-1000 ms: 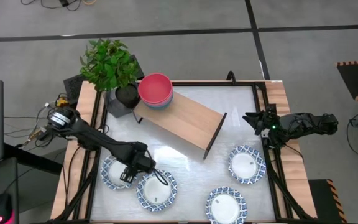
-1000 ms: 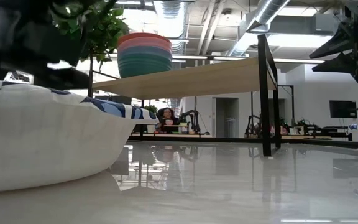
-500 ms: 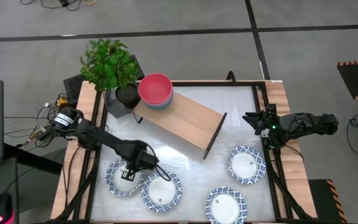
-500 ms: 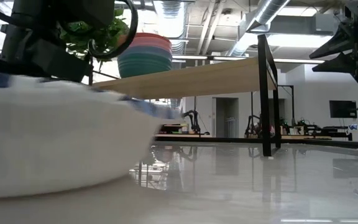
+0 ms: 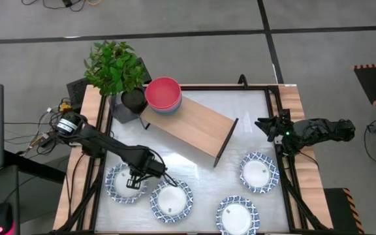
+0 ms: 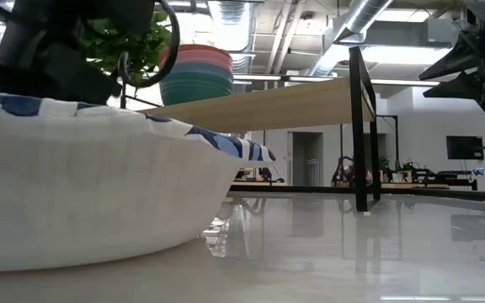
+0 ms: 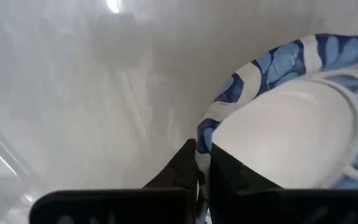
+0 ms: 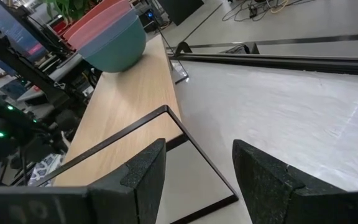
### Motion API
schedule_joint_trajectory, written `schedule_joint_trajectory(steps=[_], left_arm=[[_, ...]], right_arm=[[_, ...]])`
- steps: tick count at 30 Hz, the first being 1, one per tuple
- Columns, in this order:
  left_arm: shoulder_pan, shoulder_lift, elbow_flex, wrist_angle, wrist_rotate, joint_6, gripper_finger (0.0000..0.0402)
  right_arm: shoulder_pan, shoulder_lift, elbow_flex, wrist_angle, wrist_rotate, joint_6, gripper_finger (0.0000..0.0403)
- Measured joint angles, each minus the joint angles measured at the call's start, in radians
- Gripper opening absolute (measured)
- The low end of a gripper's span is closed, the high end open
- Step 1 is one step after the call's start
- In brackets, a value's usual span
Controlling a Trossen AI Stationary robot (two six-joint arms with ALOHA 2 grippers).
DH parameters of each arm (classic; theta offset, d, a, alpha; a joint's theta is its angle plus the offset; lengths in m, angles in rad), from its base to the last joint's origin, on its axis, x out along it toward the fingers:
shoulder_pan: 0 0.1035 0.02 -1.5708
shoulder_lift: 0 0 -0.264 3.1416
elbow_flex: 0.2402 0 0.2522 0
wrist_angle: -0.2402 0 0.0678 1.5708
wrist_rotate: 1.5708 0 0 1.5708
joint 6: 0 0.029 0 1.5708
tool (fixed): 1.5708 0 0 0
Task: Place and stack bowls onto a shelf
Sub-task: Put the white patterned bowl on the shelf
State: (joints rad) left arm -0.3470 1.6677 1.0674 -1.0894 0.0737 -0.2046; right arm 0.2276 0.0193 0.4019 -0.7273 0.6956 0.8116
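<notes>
Presently, my shelf [image 5: 188, 127] lies on the tabletop [image 5: 253, 111] with its long axis diagonal, running from the far left corner toward the middle. At the shelf's far left end stands the stack of plain bowls [image 5: 163, 95], pink uppermost, openings up, beside a potted plant [image 5: 116, 72].

Four patterned bowls rest upright on the tabletop along the near edge: two at the near left [image 5: 124, 183] [image 5: 171, 201], one at near centre [image 5: 237, 215], one toward the right edge [image 5: 260, 172].

My left arm reaches out low from the left edge. Its left pincer [image 5: 136, 177] is clamped shut on the rim of the leftmost patterned bowl [image 7: 278, 130], one finger [image 7: 182, 165] outside the rim, the other inside.

My right arm sits folded at the right edge, raised off the tabletop, its right pincer [image 5: 267, 125] partly open, holding nothing, pointing at the shelf.
</notes>
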Motion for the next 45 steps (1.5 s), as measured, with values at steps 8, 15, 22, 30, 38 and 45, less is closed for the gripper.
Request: schedule_joint_trajectory(steps=[8,15,22,30,38,45], left_arm=[[0.008,-0.018,0.23,-0.144,-0.008,-0.16,0.0],[0.062,-0.057,0.458,-0.193,-0.098,-0.324,0.0],[0.18,-0.074,0.62,-0.131,-0.263,-0.648,0.0],[0.3,-0.072,0.648,0.221,-0.377,-0.769,0.0],[0.363,-0.063,0.648,0.302,-0.58,-0.908,0.0],[0.344,-0.063,0.648,0.392,-0.601,-1.007,0.0]], right_arm=[[0.0,0.0,0.0,-0.003,0.0,0.0,0.0212],[0.0,0.0,0.0,-0.006,0.0,0.001,0.0212],[0.0,0.0,0.0,-0.006,0.001,0.001,0.0212],[0.0,0.0,0.0,-0.006,0.001,0.003,0.0212],[0.0,0.0,0.0,-0.006,0.002,0.003,0.0212],[0.0,0.0,0.0,-0.006,0.009,0.003,0.0212]])
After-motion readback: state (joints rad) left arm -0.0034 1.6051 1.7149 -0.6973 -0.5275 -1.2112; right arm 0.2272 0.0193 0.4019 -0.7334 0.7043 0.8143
